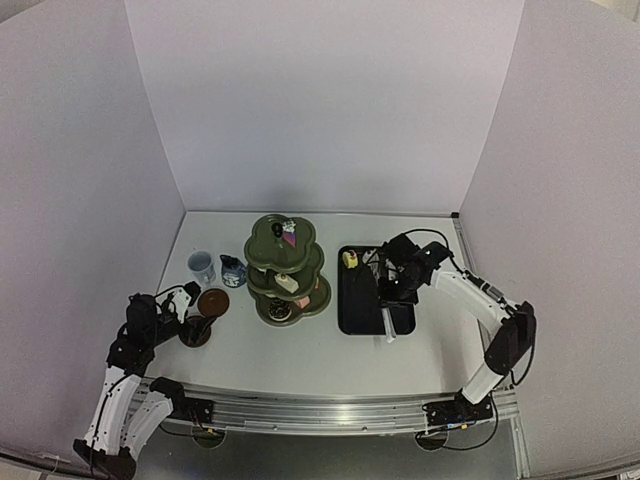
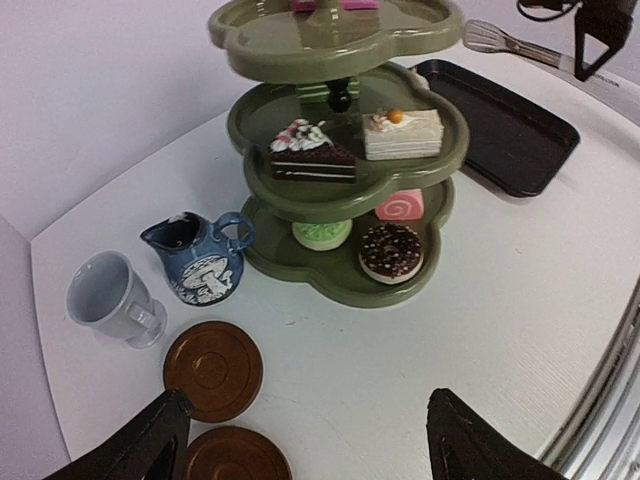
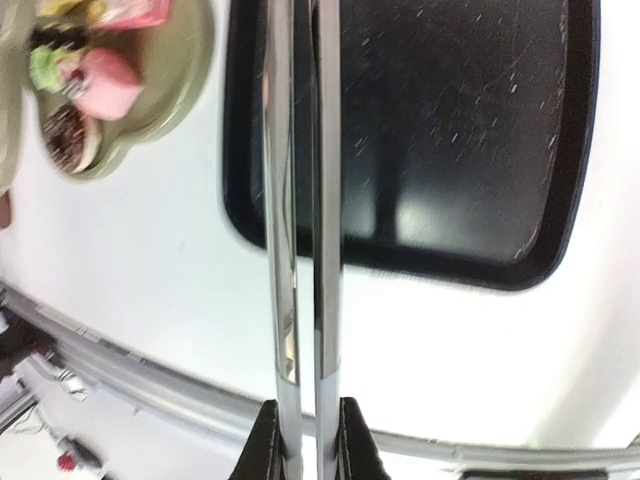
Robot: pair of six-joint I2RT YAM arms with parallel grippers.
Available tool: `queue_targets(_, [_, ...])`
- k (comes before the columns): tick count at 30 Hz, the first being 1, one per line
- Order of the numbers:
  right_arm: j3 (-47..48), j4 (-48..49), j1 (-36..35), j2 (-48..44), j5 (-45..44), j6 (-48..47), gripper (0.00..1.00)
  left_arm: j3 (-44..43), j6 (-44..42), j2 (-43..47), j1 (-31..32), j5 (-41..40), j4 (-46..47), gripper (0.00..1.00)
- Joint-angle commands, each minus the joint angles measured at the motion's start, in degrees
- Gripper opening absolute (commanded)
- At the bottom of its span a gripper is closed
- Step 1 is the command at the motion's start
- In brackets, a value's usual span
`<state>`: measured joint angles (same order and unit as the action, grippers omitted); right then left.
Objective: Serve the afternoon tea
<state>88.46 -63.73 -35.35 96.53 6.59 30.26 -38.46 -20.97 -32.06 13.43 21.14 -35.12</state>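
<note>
The dark green three-tier stand (image 1: 287, 270) (image 2: 345, 150) holds small pastries: a chocolate slice (image 2: 310, 153), a white slice (image 2: 402, 134), a pink roll (image 2: 400, 205) and a sprinkled donut (image 2: 391, 251). Left of it stand the dark blue jug (image 2: 198, 257) and the pale blue cup (image 2: 112, 297). Two brown saucers (image 2: 212, 369) (image 2: 235, 455) lie in front of them. My left gripper (image 2: 310, 450) hangs open over the table beside the nearer saucer, holding nothing. My right gripper (image 3: 303, 430) is shut on the metal tongs (image 3: 300, 200), whose arms are squeezed together over the tray's front edge.
The black tray (image 1: 352, 305) (image 3: 460, 120) lies right of the stand, with a yellow pastry (image 1: 350, 259) at its far left corner. White walls close in the back and both sides. The table's metal front rail (image 1: 320, 410) runs below.
</note>
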Motion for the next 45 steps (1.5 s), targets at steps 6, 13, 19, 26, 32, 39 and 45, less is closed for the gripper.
queue_targets(6, [2.1, -7.9, -13.9, -8.4, 8.9, 16.6, 0.0, -11.3, -14.6, -2.6, -0.1, 18.1, -4.0, 0.83])
queue_targets(13, [3.3, -7.9, -21.9, -8.4, 9.2, 22.0, 0.0, -19.2, -39.1, -10.1, 8.7, 19.5, -6.3, 0.86])
queue_targets(19, [9.3, -7.5, -25.3, -5.6, 9.3, 22.1, 0.0, -22.4, -48.8, -21.3, 38.8, -4.5, 2.3, 0.87])
queue_targets(26, [14.5, -6.2, -26.5, -3.5, 11.2, 21.0, 0.0, -16.1, -59.8, -30.5, 53.1, -10.3, 23.8, 0.87])
queue_targets(32, [16.0, -6.2, -27.0, -3.8, 12.1, 20.0, 0.0, -21.5, -57.8, -40.0, 55.0, -9.8, 32.0, 0.87])
queue_targets(39, [15.4, -5.4, -27.6, -5.2, 12.2, 19.2, 0.0, -24.5, -55.7, -46.3, 55.2, -11.0, 32.1, 0.86])
queue_targets(45, [14.5, -4.7, -28.8, -6.1, 12.7, 17.7, 0.0, -27.6, -54.3, -48.2, 55.3, -13.2, 26.8, 0.71])
